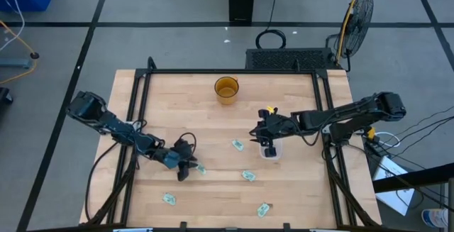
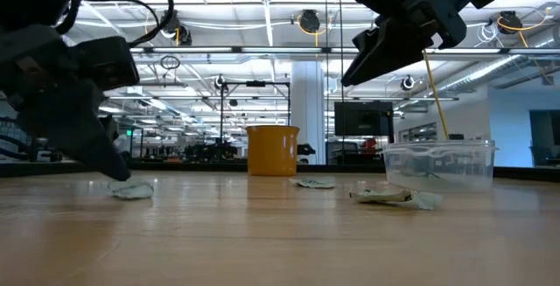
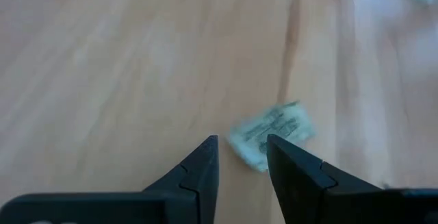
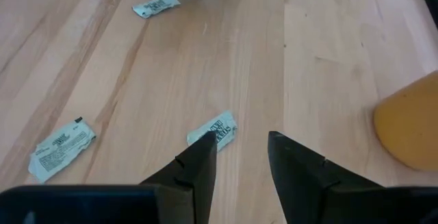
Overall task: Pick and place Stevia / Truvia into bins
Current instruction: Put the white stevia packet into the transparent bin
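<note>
Several green-and-white sachets lie flat on the wooden table [image 1: 213, 129]. One sachet [image 3: 270, 133] [image 1: 201, 169] [image 2: 133, 190] lies just beyond the tips of my left gripper [image 3: 241, 148] [image 1: 187, 171], which is open and low at the table near the near-left part. My right gripper [image 4: 239, 145] [image 1: 255, 134] is open and empty, raised above the left side of the clear tub [image 1: 271, 151] [image 2: 439, 163]. Past its fingers I see another sachet [image 4: 213, 129] [image 1: 237, 145] on the table.
An amber cup [image 1: 227, 90] [image 2: 273, 149] [image 4: 410, 125] stands near the far edge. More sachets lie at the near side [image 1: 248, 176], [image 1: 169, 199], [image 1: 264, 208]. A black frame [image 1: 230, 71] borders the table top. Bare wood stretches between cup and sachets.
</note>
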Robot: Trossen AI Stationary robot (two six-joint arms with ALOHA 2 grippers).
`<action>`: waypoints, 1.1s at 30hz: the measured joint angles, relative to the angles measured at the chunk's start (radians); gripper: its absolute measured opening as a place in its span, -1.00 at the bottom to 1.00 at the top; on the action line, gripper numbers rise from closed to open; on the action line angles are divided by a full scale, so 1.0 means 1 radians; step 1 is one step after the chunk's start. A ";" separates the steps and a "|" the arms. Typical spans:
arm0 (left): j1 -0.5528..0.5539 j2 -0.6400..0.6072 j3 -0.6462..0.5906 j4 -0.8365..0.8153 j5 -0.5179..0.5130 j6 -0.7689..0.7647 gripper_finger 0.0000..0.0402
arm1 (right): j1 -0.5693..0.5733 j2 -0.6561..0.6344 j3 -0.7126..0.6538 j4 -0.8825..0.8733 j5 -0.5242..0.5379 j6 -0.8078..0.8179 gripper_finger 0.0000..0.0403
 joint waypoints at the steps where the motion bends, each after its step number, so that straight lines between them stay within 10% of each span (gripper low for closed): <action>1: 0.001 0.000 0.000 0.007 -0.002 0.000 -0.36 | 0.000 0.000 0.000 0.000 0.000 -0.003 -0.38; 20: 0.002 0.153 0.008 0.139 -0.013 0.078 -0.37 | 0.000 0.000 0.000 0.000 0.000 -0.004 -0.38; 33: 0.047 0.127 0.031 0.160 -0.004 0.242 -0.97 | 0.018 0.030 0.000 0.003 -0.004 -0.004 -0.36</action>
